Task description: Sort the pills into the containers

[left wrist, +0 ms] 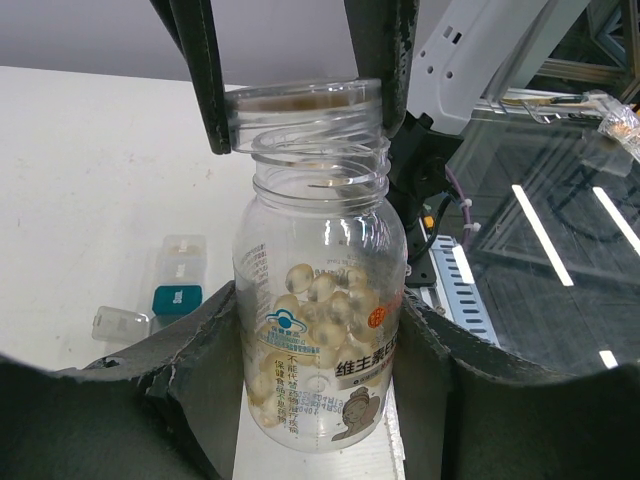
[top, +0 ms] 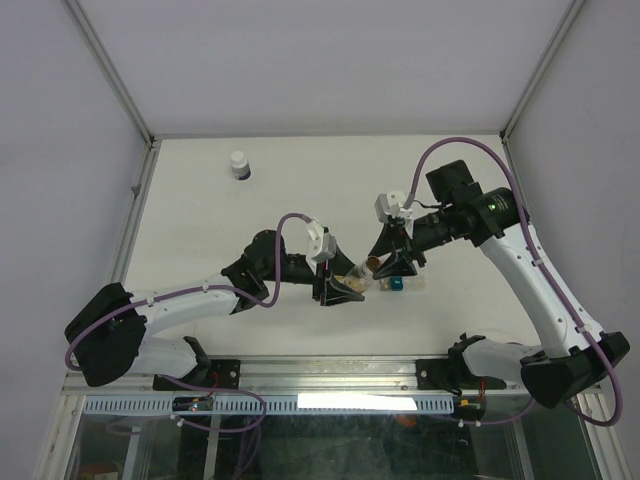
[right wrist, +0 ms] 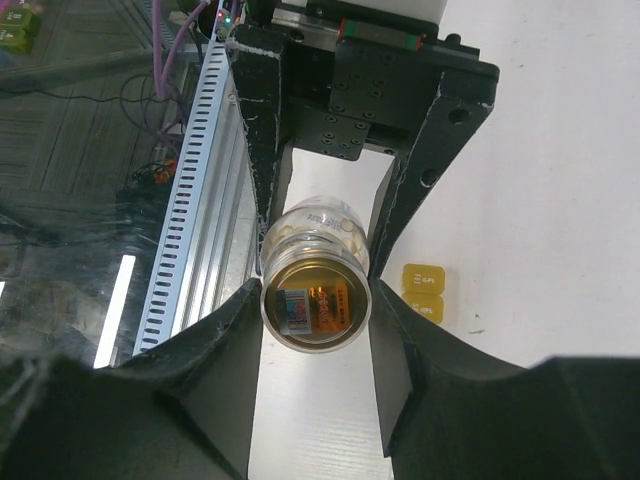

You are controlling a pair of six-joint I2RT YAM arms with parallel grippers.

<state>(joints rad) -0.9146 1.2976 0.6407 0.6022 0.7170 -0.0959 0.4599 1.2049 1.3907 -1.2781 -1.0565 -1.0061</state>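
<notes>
Left gripper (left wrist: 318, 335) and right gripper (right wrist: 315, 300) both clench one clear, thread-necked plastic bottle (left wrist: 320, 225) of pale round pills (left wrist: 330, 300). Just right of it lies the small square teal box (top: 397, 285), and left of it the yellow box (right wrist: 424, 278). A white bottle (top: 239, 164) stands far left.

From high above and behind the arms (top: 190, 297), steeply down on the whole table (top: 200, 200), far off. From each wrist, close along its own fingers (left wrist: 200, 390), facing opposite ways. Shared by all three: the clear bottle (left wrist: 320, 300).
</notes>
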